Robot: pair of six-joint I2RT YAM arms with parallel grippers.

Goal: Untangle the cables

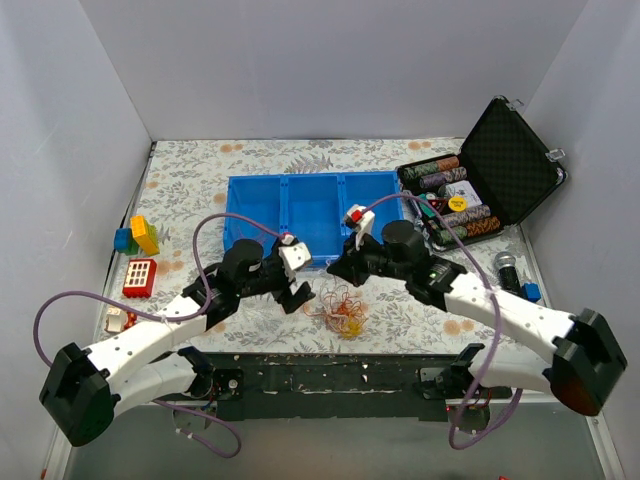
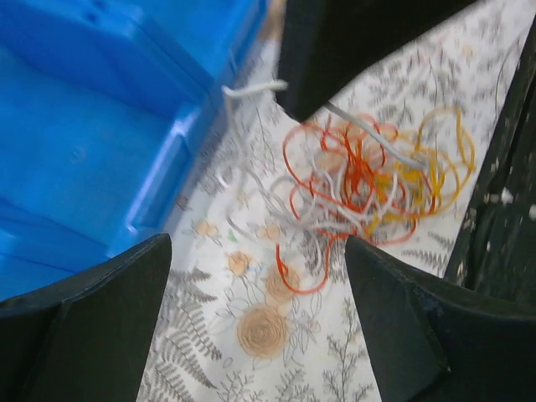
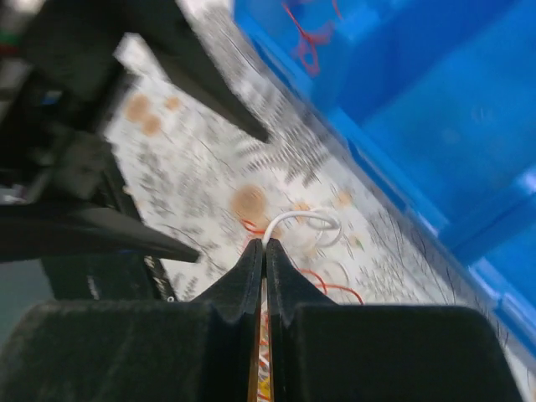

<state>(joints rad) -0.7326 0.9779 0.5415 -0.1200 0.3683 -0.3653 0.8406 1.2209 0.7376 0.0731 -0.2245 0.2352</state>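
The cables [image 1: 340, 308] lie as a small tangle of orange, yellow and white cords on the floral cloth, in front of the blue tray. In the left wrist view the tangle [image 2: 368, 176] lies just beyond my left gripper [image 2: 255, 251], which is open with only cloth between its fingers. My right gripper [image 3: 265, 244] is shut on a white cable [image 3: 306, 219] that loops out of its tips. The left wrist view shows that same white cable [image 2: 251, 86] stretching from the right gripper's black finger [image 2: 335, 50] down into the tangle. A red cable [image 3: 310, 33] lies inside the tray.
A blue tray [image 1: 310, 182] with three compartments stands just behind both grippers. An open black case of poker chips [image 1: 500, 160] sits back right. Toy bricks [image 1: 140, 235] and a red block [image 1: 139, 277] lie at the left. The table's dark front edge [image 1: 350, 368] runs close in front of the tangle.
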